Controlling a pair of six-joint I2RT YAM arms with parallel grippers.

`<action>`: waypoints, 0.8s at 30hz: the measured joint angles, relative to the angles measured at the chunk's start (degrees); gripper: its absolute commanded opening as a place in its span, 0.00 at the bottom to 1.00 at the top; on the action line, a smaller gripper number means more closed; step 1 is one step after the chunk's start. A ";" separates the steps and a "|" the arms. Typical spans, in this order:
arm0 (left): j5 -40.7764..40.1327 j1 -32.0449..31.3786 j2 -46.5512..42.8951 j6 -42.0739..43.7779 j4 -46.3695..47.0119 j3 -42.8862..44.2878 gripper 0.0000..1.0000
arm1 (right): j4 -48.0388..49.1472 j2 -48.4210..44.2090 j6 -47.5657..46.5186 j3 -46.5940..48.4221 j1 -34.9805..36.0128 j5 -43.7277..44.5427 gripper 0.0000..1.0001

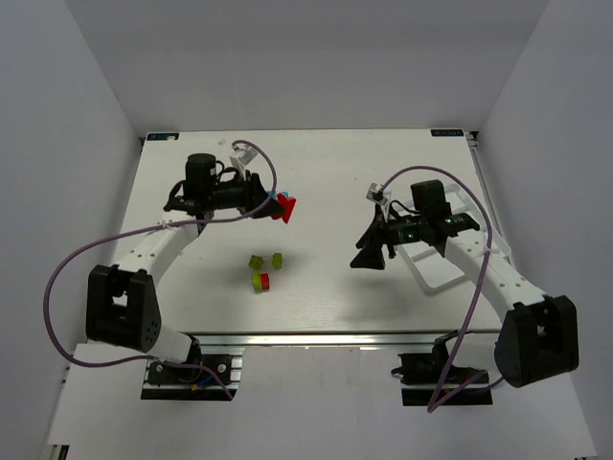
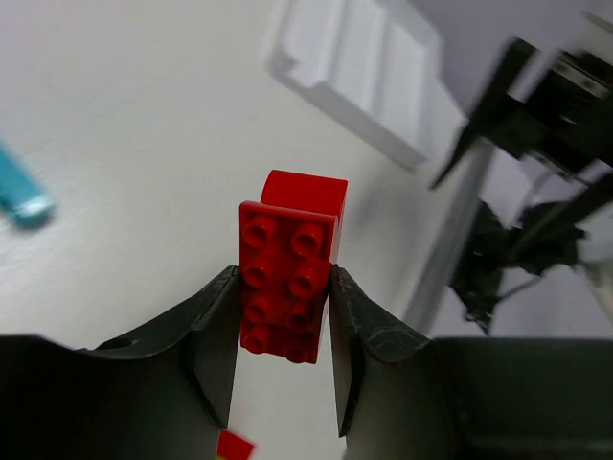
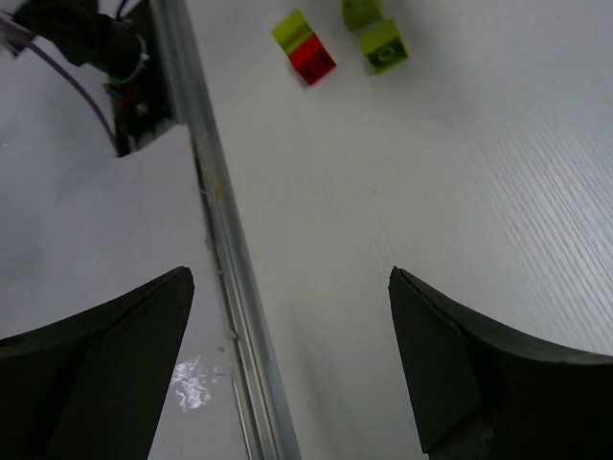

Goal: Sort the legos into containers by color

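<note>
- Left end effector (image 1: 271,202), well left of the tray (image 1: 433,276), grips a red lego (image 2: 285,287); its long axis runs across the fingers, studs facing the wrist camera.
- Lime legos (image 1: 256,261) lie left of the tray on open bench (image 1: 326,182).
- Right end effector (image 1: 369,257), released, hangs just left of the tray.

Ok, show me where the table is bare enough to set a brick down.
Bare: the far strip of table between both arms, and the patch between the loose bricks and the right jaws. Crowded: around the left jaws, shut on the red brick, and the tray beneath the right arm.
</note>
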 measured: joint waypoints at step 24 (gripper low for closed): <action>13.22 -14.67 -2.84 -25.42 32.85 -10.97 0.00 | 11.52 15.43 13.86 18.03 8.83 -12.33 0.89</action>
